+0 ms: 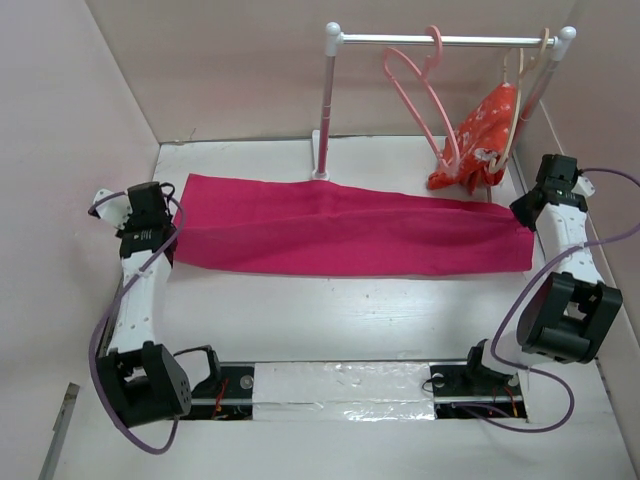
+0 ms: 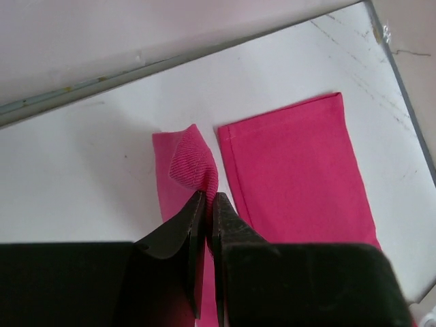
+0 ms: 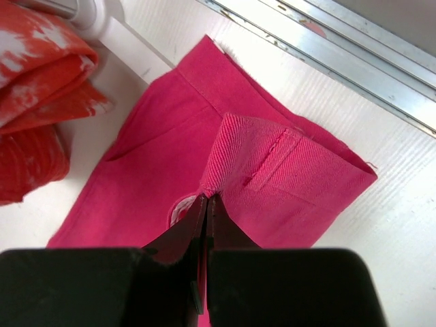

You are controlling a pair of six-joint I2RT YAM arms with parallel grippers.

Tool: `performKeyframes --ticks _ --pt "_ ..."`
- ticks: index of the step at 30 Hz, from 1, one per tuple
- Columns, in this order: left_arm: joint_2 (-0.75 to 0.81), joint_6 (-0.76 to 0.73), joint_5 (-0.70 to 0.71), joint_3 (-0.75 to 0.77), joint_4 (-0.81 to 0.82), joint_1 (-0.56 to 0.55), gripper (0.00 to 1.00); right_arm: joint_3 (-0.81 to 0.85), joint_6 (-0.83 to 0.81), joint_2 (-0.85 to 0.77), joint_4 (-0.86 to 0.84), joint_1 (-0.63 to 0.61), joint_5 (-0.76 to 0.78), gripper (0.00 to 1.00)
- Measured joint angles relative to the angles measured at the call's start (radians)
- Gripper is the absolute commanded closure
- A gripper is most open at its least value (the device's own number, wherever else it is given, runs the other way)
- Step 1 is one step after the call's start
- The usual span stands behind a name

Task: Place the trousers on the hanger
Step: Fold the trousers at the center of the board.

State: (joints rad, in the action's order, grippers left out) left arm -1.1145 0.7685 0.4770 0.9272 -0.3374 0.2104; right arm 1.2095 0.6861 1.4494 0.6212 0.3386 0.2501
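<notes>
The magenta-pink trousers (image 1: 340, 235) lie stretched across the table, folded lengthwise. My left gripper (image 1: 178, 212) is shut on a pinched fold at the leg ends (image 2: 194, 167); the other leg cuff (image 2: 293, 170) lies flat beside it. My right gripper (image 1: 520, 212) is shut on the waistband corner (image 3: 272, 163), lifted into a peak. The salmon-pink hanger (image 1: 425, 95) hangs by its hook on the white rail (image 1: 450, 40) at the back, above the table and away from both grippers.
An orange-red flowered garment (image 1: 480, 140) hangs on a cream hanger (image 1: 520, 90) at the rail's right end and shows in the right wrist view (image 3: 34, 88). The rail's left post (image 1: 325, 110) stands just behind the trousers. Side walls are close to both arms.
</notes>
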Motion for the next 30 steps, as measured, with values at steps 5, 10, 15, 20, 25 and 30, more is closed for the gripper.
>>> performKeyframes --ticks 5,10,15,20,25,30 --pt "-0.081 0.002 -0.023 0.087 0.015 0.003 1.0 0.066 0.002 0.052 -0.001 0.0 -0.003 1.0" --pt "-0.183 -0.011 -0.038 0.168 0.07 0.0 1.0 0.144 0.002 0.108 -0.004 0.0 -0.003 1.0" --pt "-0.312 -0.044 -0.035 0.232 0.129 -0.034 1.0 0.16 -0.001 0.16 -0.02 0.0 -0.003 1.0" --pt "-0.371 -0.076 -0.039 0.257 0.18 -0.045 1.0 0.202 -0.008 0.219 -0.029 0.0 -0.014 1.0" --pt "-0.479 -0.103 -0.05 0.33 0.232 -0.046 1.0 0.245 -0.014 0.272 -0.056 -0.007 -0.021 1.0" --pt "-0.615 -0.13 -0.056 0.409 0.247 -0.055 1.0 0.258 -0.017 0.318 -0.082 -0.016 -0.027 1.0"
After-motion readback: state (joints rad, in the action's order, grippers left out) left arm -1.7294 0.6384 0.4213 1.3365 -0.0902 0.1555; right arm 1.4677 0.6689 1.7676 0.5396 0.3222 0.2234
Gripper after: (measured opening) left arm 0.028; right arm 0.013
